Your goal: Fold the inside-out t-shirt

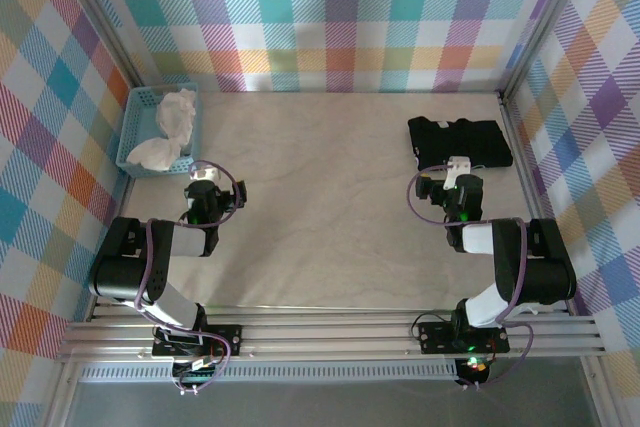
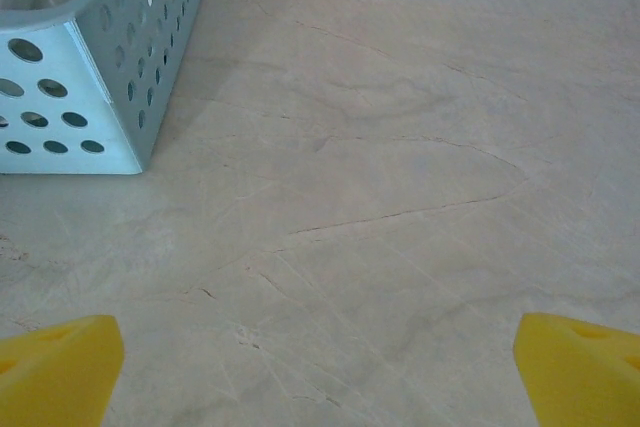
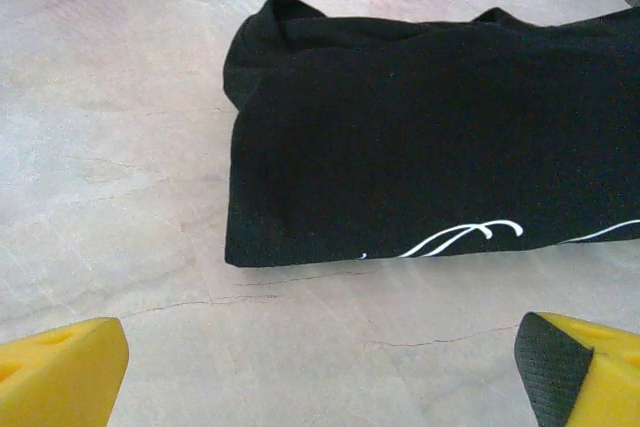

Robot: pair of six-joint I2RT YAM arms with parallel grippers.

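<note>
On the counter [image 1: 330,217] the t-shirt [image 1: 460,139] is found at the far right, close to the right wall. It is gathered into a compact black oblong whose long axis runs left to right, across the line of reach of the right arm [image 1: 520,257]. It lies straight ahead of the right claw [image 1: 452,177], just beyond the fingertips and untouched by them. In the right wrist view its near long edge, marked by a few pale script strokes, is presented broadside to that claw, with the garment's left end a little left of the claw's midline and the bulk running off to the right. The right arm is therefore judged much the nearer. The left arm [image 1: 140,267] is well apart from the garment, across the counter, with the left claw [image 1: 207,182] set just beside the near corner of the basket [image 1: 135,142] at the far left. Both claws are spread wide and nothing is held in either. By count, from the largest down, there are one counter, two arms, one t-shirt and one basket. White cloth [image 1: 170,127] is heaped in the basket in what may be one piece or two, which cannot be told. Last come two claws, each with two fingers.
</note>
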